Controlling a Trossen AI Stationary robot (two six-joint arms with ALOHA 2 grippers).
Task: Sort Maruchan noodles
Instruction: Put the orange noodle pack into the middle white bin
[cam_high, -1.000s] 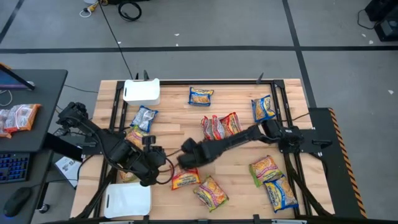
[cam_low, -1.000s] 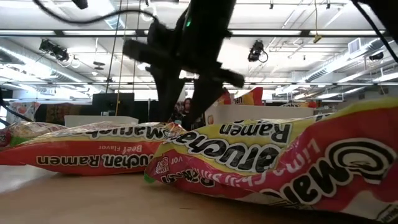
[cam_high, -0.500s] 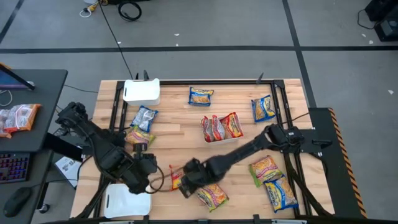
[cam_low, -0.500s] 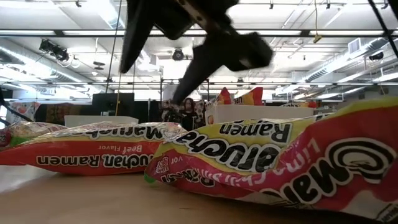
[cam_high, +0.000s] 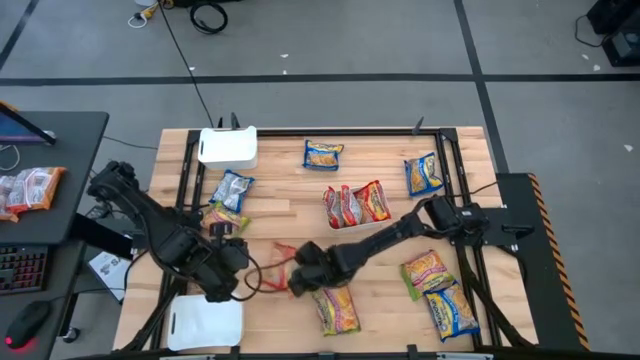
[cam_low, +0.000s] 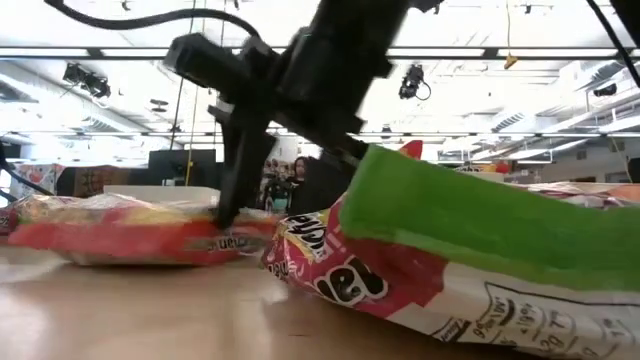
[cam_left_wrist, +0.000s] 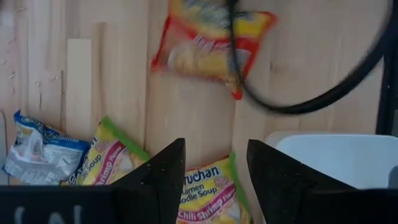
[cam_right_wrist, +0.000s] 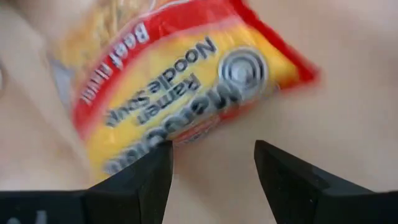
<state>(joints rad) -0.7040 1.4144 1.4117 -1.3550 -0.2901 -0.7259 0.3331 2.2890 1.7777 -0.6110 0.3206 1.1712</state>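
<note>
A red-and-yellow beef Maruchan noodles packet (cam_right_wrist: 180, 81) lies flat on the wooden table near its front edge (cam_high: 288, 284). My right gripper (cam_high: 298, 276) stands over it, slanting down, fingers open (cam_right_wrist: 211, 162), with the packet's edge just ahead of the fingertips. A green-edged chili packet (cam_high: 336, 309) lies right beside it toward the near edge. My left gripper (cam_high: 228, 278) hangs open to the left (cam_left_wrist: 214, 155) with nothing between its fingers, above two chili packets (cam_left_wrist: 205, 193). The beef packet (cam_left_wrist: 208, 40) shows farther off in that view, behind a black cable. My right gripper comes at the beef packet slanting down from the table's right. In the low view one finger (cam_low: 232, 170) reaches down to the packet's end (cam_low: 215, 238). Whether it touches the packet, I cannot tell. Nothing lies between the fingers.
White trays stand at the far left (cam_high: 228, 147) and the near left corner (cam_high: 207, 322). Red packets (cam_high: 355, 203) lie mid-table. More packets lie at the far edge (cam_high: 323, 154), at the right (cam_high: 424, 173) (cam_high: 428, 270) (cam_high: 452, 308) and at the left (cam_high: 232, 188).
My right gripper has gone toward the table's near edge, sunk toward the beef packet and rolled somewhat. The green-edged chili packet has turned about on the table. The beef packet has slid a little toward the left. My left gripper has drifted toward the near left corner.
</note>
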